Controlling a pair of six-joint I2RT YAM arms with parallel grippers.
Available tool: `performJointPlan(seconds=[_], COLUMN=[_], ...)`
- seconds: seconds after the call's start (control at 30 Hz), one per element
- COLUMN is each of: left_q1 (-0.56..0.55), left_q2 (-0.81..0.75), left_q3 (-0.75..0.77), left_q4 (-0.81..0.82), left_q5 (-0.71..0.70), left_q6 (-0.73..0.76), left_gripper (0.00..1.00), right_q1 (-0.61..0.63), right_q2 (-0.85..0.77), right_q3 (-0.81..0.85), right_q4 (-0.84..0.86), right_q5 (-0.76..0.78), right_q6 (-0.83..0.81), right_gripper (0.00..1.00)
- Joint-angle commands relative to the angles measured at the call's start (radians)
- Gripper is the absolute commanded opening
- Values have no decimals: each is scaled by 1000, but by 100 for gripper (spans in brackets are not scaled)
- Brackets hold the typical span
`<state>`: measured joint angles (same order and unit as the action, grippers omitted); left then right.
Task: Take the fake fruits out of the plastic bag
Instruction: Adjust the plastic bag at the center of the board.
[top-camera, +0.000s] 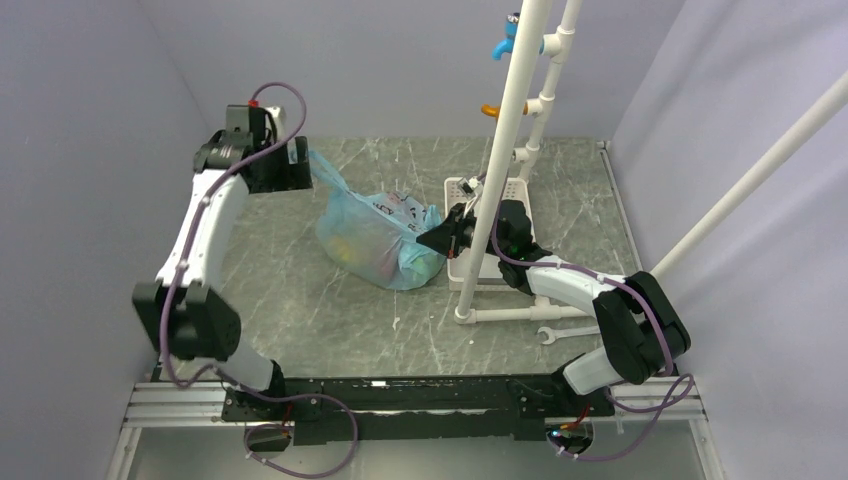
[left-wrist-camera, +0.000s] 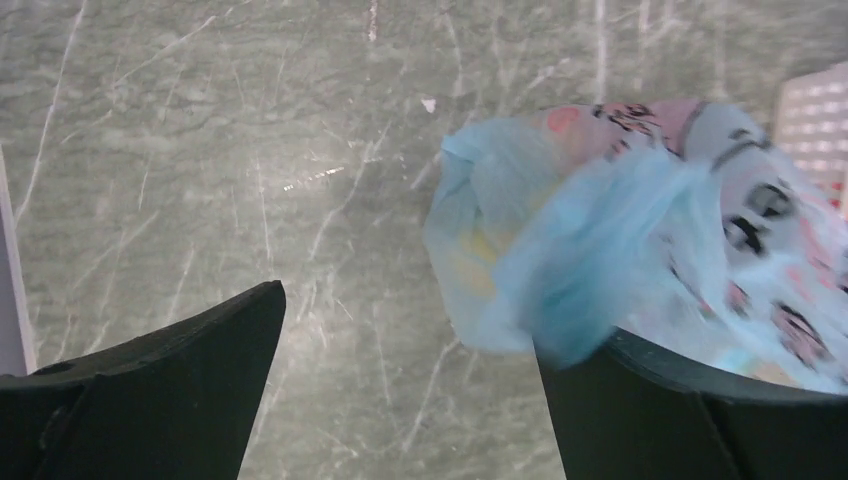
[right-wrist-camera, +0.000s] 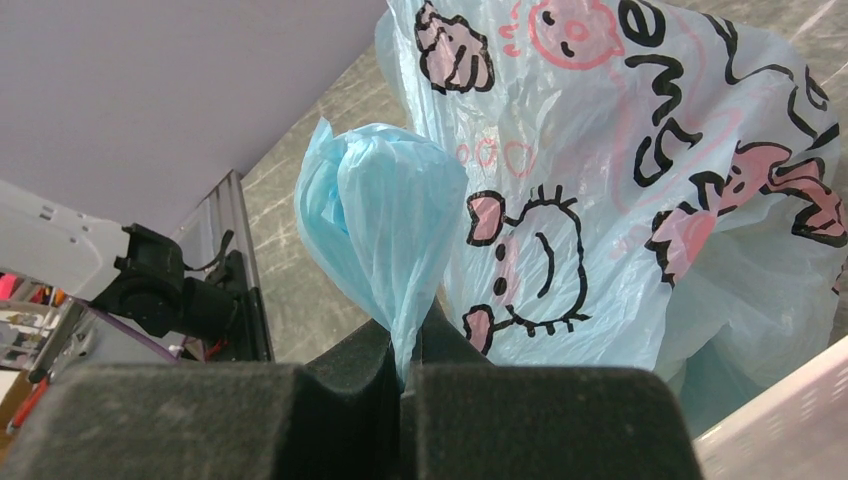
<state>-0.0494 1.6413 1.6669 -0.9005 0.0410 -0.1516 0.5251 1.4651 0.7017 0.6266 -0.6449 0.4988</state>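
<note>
- Plastic bag (top-camera: 375, 235) is sitting on the grey marble-look counter (top-camera: 300, 310), light blue and crinkly, with pink and black cartoon doodles printed on the side facing the right arm.
- The fake fruits (top-camera: 352, 250) are inside the bag. From above I can only make out a yellowish blur through the plastic, can't tell the pieces apart.
- Right jaws are clamped shut on a twisted-up handle (right-wrist-camera: 385, 215) of the bag, on its right side. The blue plastic is pinched right in the seam between the two pads.
- Left jaws are at the bag's far-left corner and stand wide open, gripping nothing. A loose bit of the bag is draped against the inside of one finger (left-wrist-camera: 640, 400); the other finger has only bare counter next to it.
- White slotted basket (top-camera: 515, 192) is just right of the bag, at the foot of a white pipe frame (top-camera: 505, 150).
- A wrench (top-camera: 560, 333) lies on the counter, well off to the bag's near right.
</note>
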Motion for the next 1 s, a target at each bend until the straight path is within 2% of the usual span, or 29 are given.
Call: performJointPlan(seconds=[0.0, 0.1, 0.2, 0.27, 0.3, 0.43, 0.53, 0.6, 0.73, 0.87, 0.97], left_q1=[-2, -3, -12, -60, -99, -271, -301, -302, -306, -306, -306], left_q2=[-275, -485, -612, -676, -700, -752, -745, -711, -603, -517, -514], left_q3=[-159, -358, -568, -709, -763, -865, -914, -946, -894, -856, -872], left_q4=[70, 194, 317, 473, 556, 712, 743, 803, 766, 758, 778], left_q5=[63, 159, 371, 464, 469, 235, 41, 10, -19, -34, -81], left_q6=[-93, -193, -351, -497, -557, -764, -945, -1043, -1162, -1196, -1204], left_gripper=[99, 91, 79, 76, 78, 86, 91, 88, 81, 83, 83], right_q1=[-1, 0, -2, 0, 1, 1, 4, 8, 11, 9, 10], right_q2=[-12, -25, -36, -36, -36, -35, -47, -56, -70, -71, -64], right_q3=[5, 3, -2, -1, 0, 5, 2, 2, -3, -8, -7], right_q4=[12, 4, 12, 16, 17, 17, 15, 6, -6, -4, 1], right_q5=[6, 15, 21, 19, 17, 20, 28, 36, 47, 49, 43], right_q6=[-3, -7, -5, 0, 2, 6, 9, 5, -3, -9, -6], right_gripper=[0, 0, 0, 0, 0, 0, 0, 0, 0, 0, 0])
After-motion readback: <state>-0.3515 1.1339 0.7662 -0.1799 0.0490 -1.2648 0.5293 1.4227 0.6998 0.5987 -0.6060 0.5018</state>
